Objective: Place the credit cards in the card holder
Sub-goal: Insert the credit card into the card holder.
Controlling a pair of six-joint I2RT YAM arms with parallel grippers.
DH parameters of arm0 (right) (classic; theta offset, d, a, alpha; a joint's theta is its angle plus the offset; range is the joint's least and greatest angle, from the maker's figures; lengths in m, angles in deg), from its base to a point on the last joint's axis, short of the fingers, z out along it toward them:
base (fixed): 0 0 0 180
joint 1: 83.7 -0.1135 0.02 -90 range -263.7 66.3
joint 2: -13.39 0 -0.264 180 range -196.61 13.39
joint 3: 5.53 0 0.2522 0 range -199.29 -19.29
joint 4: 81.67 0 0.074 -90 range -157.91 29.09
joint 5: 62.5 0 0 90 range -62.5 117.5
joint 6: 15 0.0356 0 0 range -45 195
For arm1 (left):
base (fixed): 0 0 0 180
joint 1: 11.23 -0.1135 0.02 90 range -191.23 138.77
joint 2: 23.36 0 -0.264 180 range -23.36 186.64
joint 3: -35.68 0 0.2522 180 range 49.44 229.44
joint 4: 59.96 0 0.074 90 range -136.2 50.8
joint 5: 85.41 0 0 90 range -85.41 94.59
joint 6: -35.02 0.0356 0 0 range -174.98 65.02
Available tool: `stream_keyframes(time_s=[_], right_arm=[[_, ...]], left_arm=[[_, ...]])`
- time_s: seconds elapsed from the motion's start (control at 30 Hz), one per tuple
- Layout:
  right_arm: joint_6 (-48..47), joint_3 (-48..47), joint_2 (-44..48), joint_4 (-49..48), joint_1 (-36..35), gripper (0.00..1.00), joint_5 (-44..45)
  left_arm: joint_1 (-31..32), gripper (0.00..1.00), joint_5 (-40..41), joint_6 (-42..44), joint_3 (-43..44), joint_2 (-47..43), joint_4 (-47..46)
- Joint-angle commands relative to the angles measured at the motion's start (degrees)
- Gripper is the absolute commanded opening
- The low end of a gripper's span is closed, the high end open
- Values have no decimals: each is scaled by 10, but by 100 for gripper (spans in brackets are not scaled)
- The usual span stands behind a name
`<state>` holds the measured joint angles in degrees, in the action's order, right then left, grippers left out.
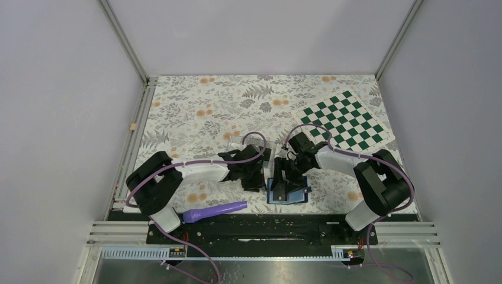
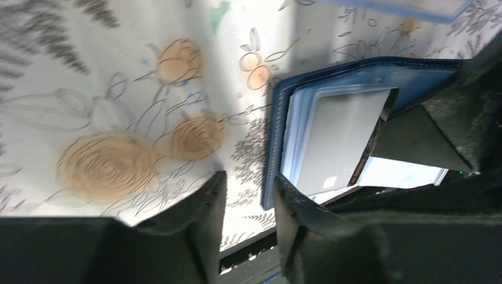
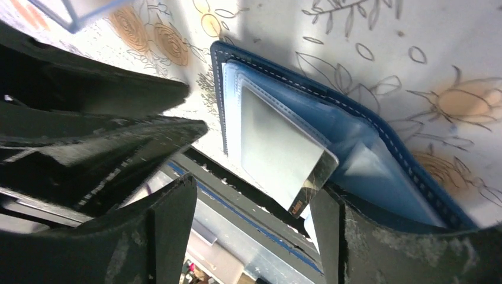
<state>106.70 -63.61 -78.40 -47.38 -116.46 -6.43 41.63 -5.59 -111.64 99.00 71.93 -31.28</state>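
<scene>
walls point(image 1: 248, 35): plain pale grey | table cover point(image 1: 195, 112): floral cloth | frame point(image 1: 124, 41): aluminium rails | light: even

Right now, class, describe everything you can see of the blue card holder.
The card holder is a navy fold-over wallet with pale stitching along its rim. It lies open and flat on the floral tablecloth near the table's front edge. Its lighter blue inside shows clear-looking sleeves. One card is partly tucked in, with a corner sticking out. A finger of the right gripper overlaps one end, though contact is unclear.
</scene>
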Motion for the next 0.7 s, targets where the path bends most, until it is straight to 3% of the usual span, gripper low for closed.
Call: stream_keyframes(time_s=[0.0, 0.17, 0.37, 0.6, 0.67], right_arm=[[-36, -5, 37, 50, -7, 78, 70], [-38, -1, 45, 55, -7, 81, 76], [-50, -3, 30, 67, -7, 72, 97], [-39, -2, 0, 15, -8, 46, 34], [-34, -2, 3, 9, -7, 35, 20]], left_arm=[[0, 41, 66, 27, 12, -47, 63], [1, 49, 18, 22, -2, -74, 1], [1, 47, -47, -5, -18, -55, -100], [1, 44, -46, 1, -9, -25, -88], [1, 44, -45, 1, -12, -30, -89]])
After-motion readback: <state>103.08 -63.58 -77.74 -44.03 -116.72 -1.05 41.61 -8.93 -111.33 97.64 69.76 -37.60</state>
